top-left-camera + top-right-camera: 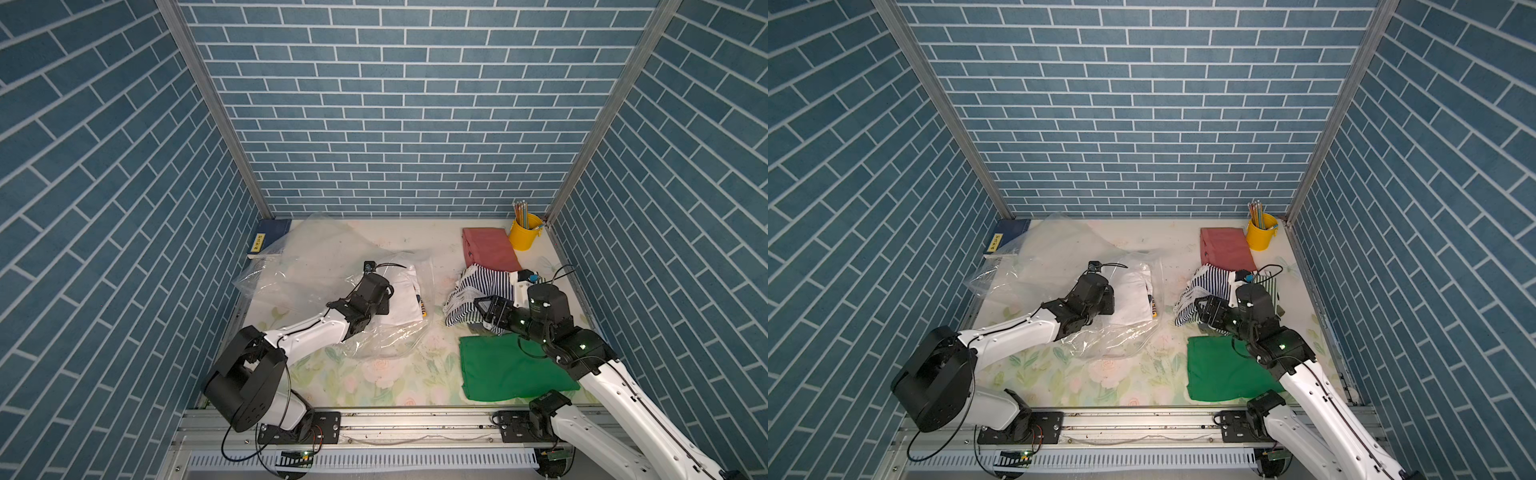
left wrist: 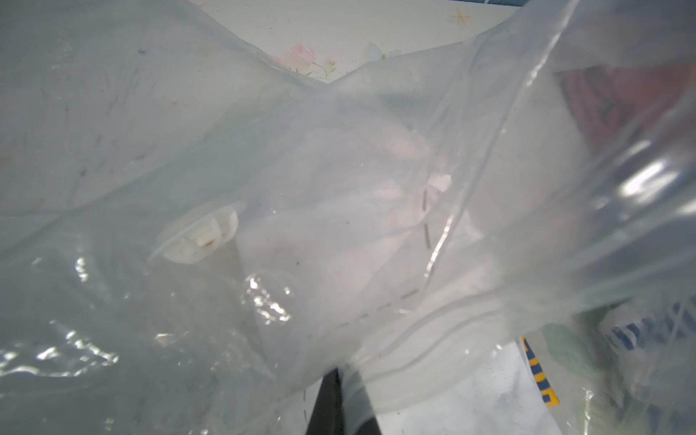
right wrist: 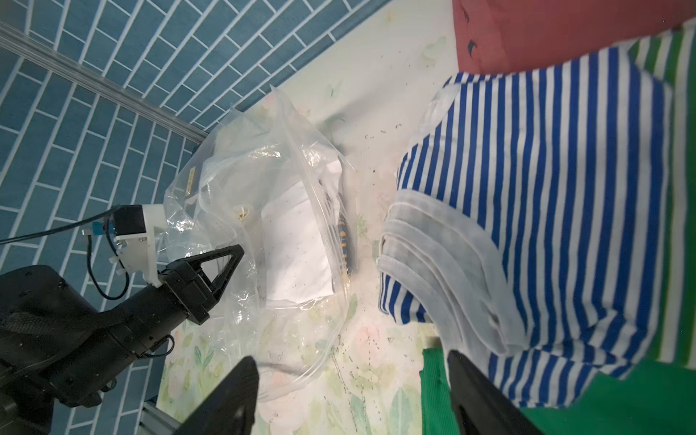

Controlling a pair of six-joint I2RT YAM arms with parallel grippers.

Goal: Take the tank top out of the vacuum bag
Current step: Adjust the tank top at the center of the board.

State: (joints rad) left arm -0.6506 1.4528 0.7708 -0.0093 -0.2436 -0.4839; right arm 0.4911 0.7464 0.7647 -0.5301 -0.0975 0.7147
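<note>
Tank top [image 3: 546, 188], striped, lying outside the bag [image 1: 299, 249] just beside the wide-open right gripper [image 3: 352, 359]; left gripper [image 3: 235, 251], farther off, pinches the bag.

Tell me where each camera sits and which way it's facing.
Top views: high at the front, looking down on the table; left arm, right arm show.
Left wrist: faces into the vacuum bag; shut left gripper tips show.
Right wrist: looks past the striped garment toward the bag; open right gripper shows.
Shared: bag, white garment.
</note>
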